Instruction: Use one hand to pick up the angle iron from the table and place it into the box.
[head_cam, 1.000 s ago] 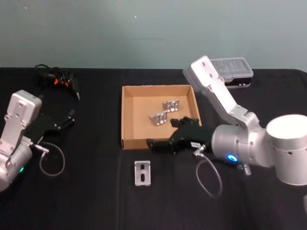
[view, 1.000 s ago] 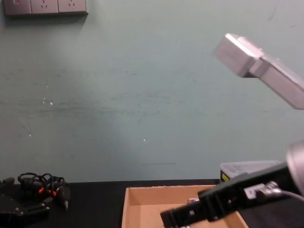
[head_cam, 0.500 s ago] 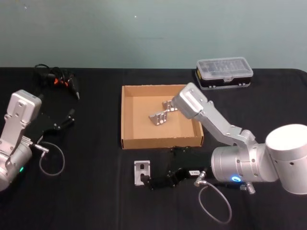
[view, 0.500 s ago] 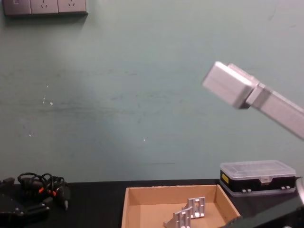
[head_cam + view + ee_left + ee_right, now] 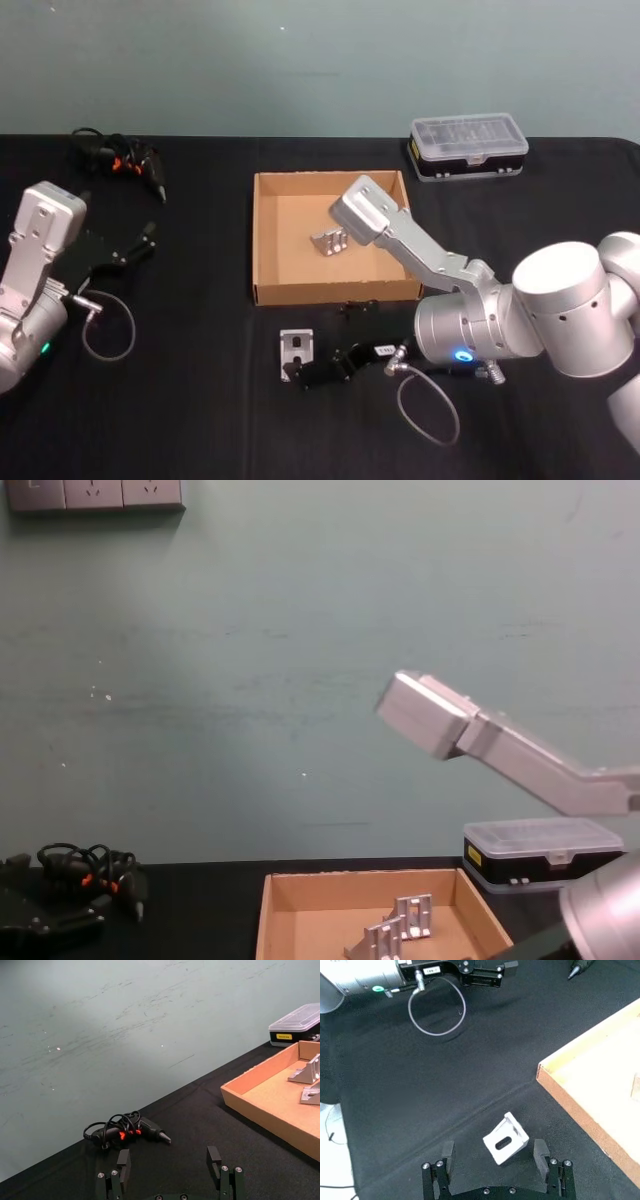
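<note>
The right gripper [image 5: 303,373] sits low over the table [image 5: 200,410], on the near side of the box [image 5: 330,294], with its fingers spread wide. In the right wrist view the angle iron [image 5: 506,1138] lies between the two fingers [image 5: 448,1152], and a gap shows on each side of it, so nothing is grasped. The angle iron [image 5: 297,355] rests on the black tabletop, just near of the box's front wall and a little toward its left end, with its slotted face turned up. The silver-grey right arm reaches in from the right, and its blue ring glows close to the wrist.

The box is a shallow tan cardboard tray at the middle of the table. Two more metal brackets [image 5: 330,241] lie inside it, near its middle.

The left gripper [image 5: 135,250] rests at the left side of the table, well apart from the box, with its fingers also spread and empty. A black corded tool [image 5: 120,160] lies at the far left. A clear-lidded case [image 5: 467,147] stands at the far right.
</note>
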